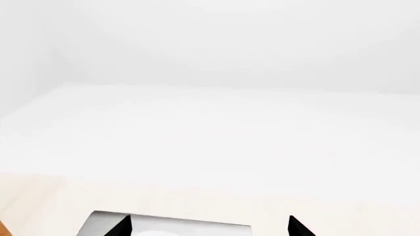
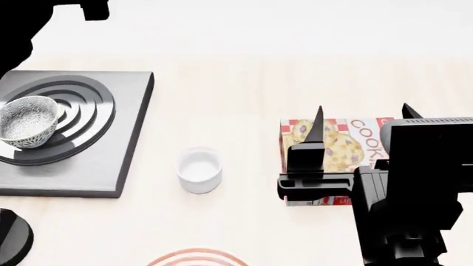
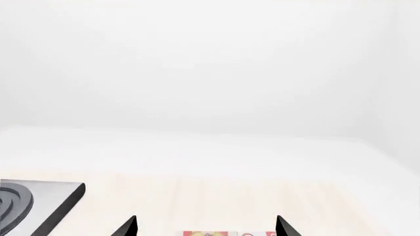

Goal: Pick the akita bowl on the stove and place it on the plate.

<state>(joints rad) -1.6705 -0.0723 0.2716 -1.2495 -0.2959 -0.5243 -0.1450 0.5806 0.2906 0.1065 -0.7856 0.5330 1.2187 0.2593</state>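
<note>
The right gripper (image 2: 362, 119) is hanging with jaws spread and empty over the cookie box (image 2: 333, 145). The left gripper (image 1: 208, 227) is gaping too, holding nothing. The bowl (image 2: 26, 122) is sitting on the stove (image 2: 111, 160), untouched; the plate (image 2: 198, 257) is waiting, so everything remains.

head view looks down; both wrist views face level across the table, sharing the stove (image 2: 81, 133).
</note>
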